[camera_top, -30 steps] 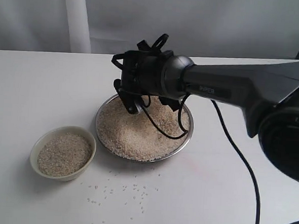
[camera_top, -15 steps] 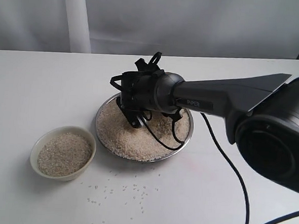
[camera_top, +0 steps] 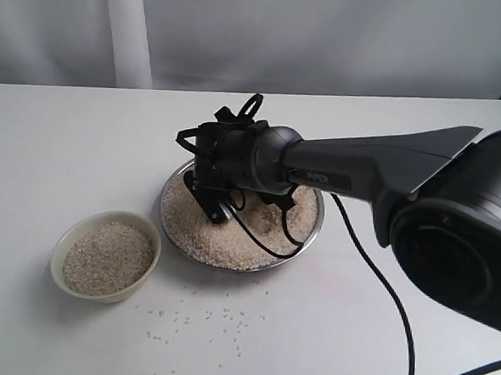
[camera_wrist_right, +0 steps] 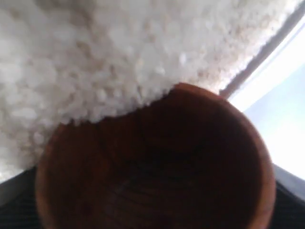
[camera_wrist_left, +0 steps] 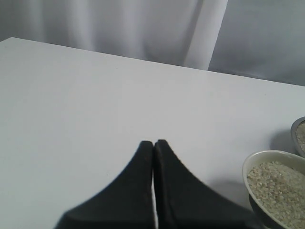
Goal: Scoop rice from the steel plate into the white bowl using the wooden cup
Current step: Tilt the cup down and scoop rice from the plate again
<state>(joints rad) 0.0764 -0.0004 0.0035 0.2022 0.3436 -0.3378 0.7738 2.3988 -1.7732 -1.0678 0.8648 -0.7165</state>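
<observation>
Right gripper (camera_top: 215,204) is clamped on the wooden cup (camera_wrist_right: 157,167), whose mouth is tipped into the rice (camera_wrist_right: 95,57) on the steel plate (camera_top: 237,268). The white bowl (camera_top: 108,296) sits just beside the plate on its left, nearer the closed, idle left gripper (camera_wrist_left: 153,148).

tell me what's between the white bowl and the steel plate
Just a narrow strip of bare table, shown in the exterior view; spilled rice lies nearer the camera.
</observation>
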